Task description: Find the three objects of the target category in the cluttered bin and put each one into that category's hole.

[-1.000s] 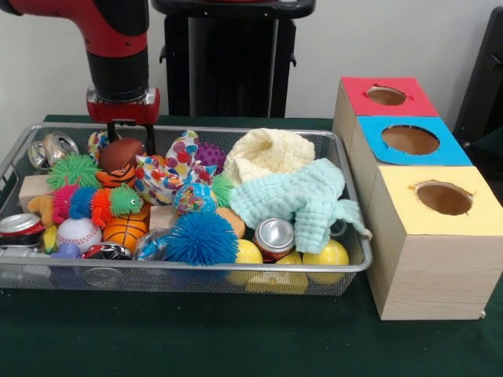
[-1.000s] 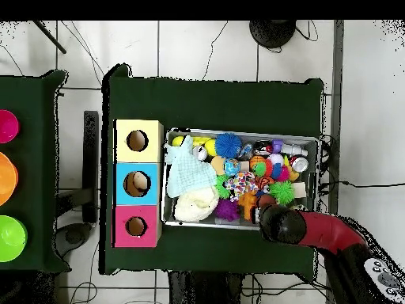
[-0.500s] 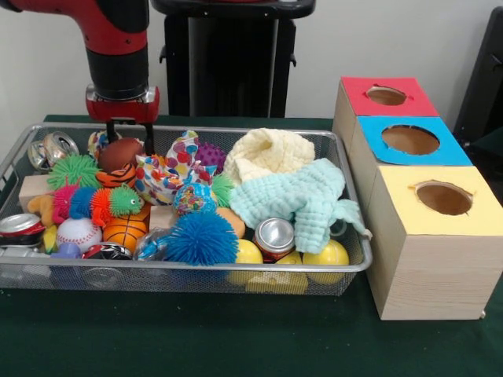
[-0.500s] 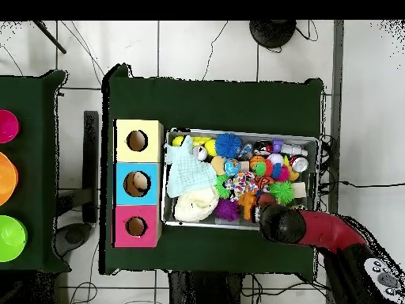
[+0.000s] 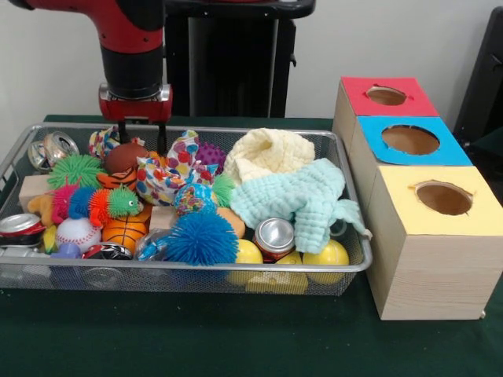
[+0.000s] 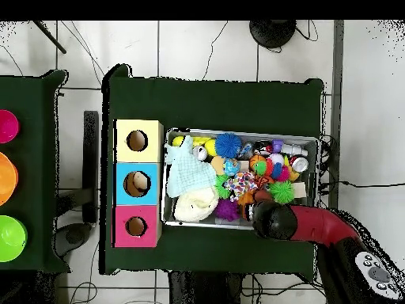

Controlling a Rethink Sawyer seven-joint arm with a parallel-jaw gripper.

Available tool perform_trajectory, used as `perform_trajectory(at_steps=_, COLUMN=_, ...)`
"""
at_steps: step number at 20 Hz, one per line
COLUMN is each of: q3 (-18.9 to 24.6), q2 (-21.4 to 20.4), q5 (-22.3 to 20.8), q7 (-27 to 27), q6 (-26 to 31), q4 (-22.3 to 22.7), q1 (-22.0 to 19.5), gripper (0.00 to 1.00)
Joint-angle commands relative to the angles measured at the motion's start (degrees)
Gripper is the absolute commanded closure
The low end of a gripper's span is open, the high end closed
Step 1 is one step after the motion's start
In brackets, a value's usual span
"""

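Observation:
The wire mesh bin (image 5: 196, 269) holds mixed clutter: a brown football (image 5: 126, 156), a basketball (image 5: 124, 231), a baseball (image 5: 78, 232), yellow balls (image 5: 328, 253), a blue spiky ball (image 5: 200, 237), cans (image 5: 274, 235), a mint cloth (image 5: 302, 196) and a cream cloth (image 5: 269, 151). My gripper (image 5: 141, 138) hangs open at the bin's back left, its fingers just behind the brown football's right side and touching nothing. In the overhead view the arm (image 6: 277, 222) covers the gripper at the bin's (image 6: 241, 131) lower edge.
Three wooden boxes with round holes stand to the right of the bin: red top (image 5: 389, 96), blue top (image 5: 410, 140), yellow top (image 5: 442, 198). They also show in the overhead view, left of the bin (image 6: 138, 184). Coloured bowls (image 6: 8, 237) sit on a second table.
My gripper has shifted to the right in the front view, from behind the brown football to behind its right side. The brown football has moved slightly.

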Motion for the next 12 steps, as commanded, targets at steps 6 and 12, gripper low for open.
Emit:
perform_trajectory(at_steps=6, q3=6.04, q2=-3.54, q5=1.05, q7=-4.99, q6=8.95, q4=-8.60, q1=1.39, gripper=0.00)
perform_trajectory(at_steps=12, q3=7.49, q2=-6.19, q5=2.60, q7=-6.05, q6=14.05, q4=-8.34, q1=1.16, gripper=0.00)
